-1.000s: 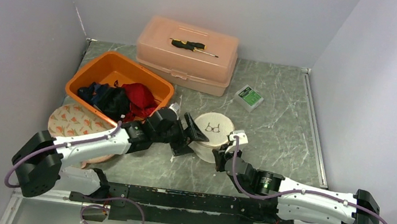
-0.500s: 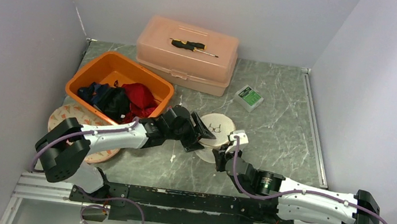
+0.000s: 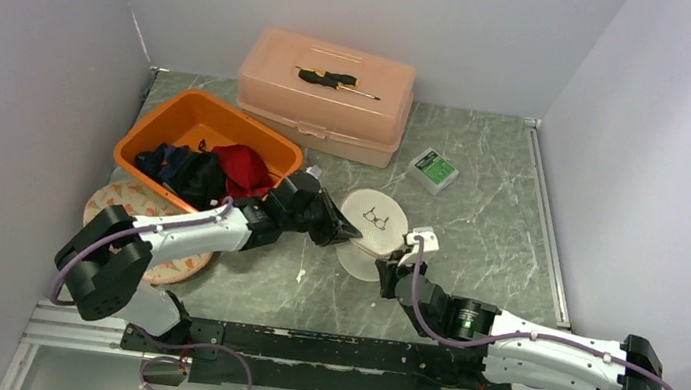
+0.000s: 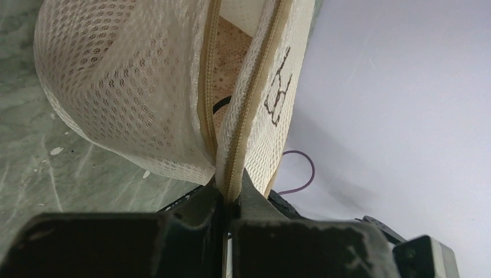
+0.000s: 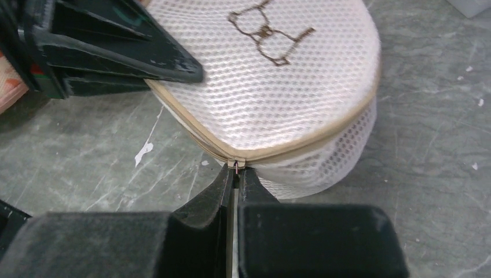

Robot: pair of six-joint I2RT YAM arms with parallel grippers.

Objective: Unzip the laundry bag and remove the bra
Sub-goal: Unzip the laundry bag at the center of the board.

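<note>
Two robot arms are working on the cream mesh laundry bag [image 3: 373, 227], which is lying at the middle of the marbled table [image 3: 489, 224], near the orange tub [image 3: 198, 123] of clothes. The left gripper [image 4: 227, 200] is clamping its fingers together on the bag's zip seam at its left edge, and the two rows of teeth are standing apart beyond the pinch. The right gripper [image 5: 234, 174] is squeezing the small zipper pull [image 5: 235, 165] at the bag's near edge, fingers tight together on it. A dark loop [image 4: 222, 105] is showing through the gap and may be a strap of the bra, though the view is too narrow to say. Doing this step well is likely coming down to the left arm anchoring the seam firmly while the right is drawing the pull along the curve of the rim, following the track rather than tugging straight. That way the soft mesh is staying taut, the slider is not jamming and the bag is not sliding across the table
</note>
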